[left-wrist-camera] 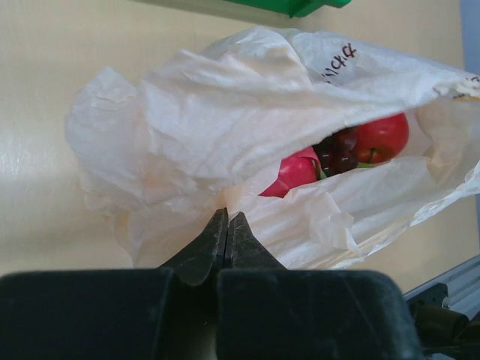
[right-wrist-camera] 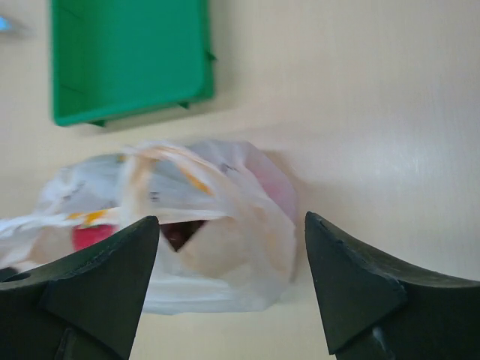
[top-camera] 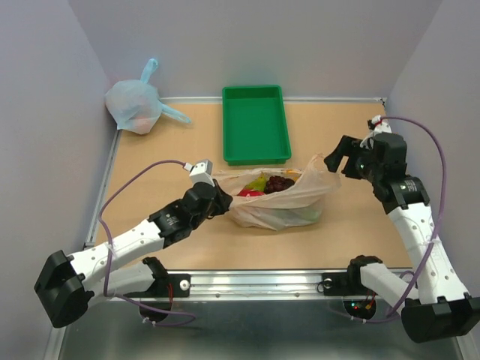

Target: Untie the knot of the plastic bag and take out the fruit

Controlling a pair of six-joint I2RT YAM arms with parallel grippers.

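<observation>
Pinching the plastic bag's [top-camera: 279,214] left lip, the left gripper [left-wrist-camera: 226,225] has its fingers pressed together on the film. The bag lies mid-way across the table [top-camera: 352,232], mouth open, the fruit [top-camera: 271,184] showing inside: red apple, dark grapes. The right gripper [right-wrist-camera: 231,221] hangs wide open beside the bag's raised right corner, holding nothing. Beyond sits the green tray [top-camera: 255,127], then a pale blue bag [top-camera: 135,106].

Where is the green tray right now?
In the top view, the green tray sits at the far middle, just behind the plastic bag, right of the blue bag.
</observation>
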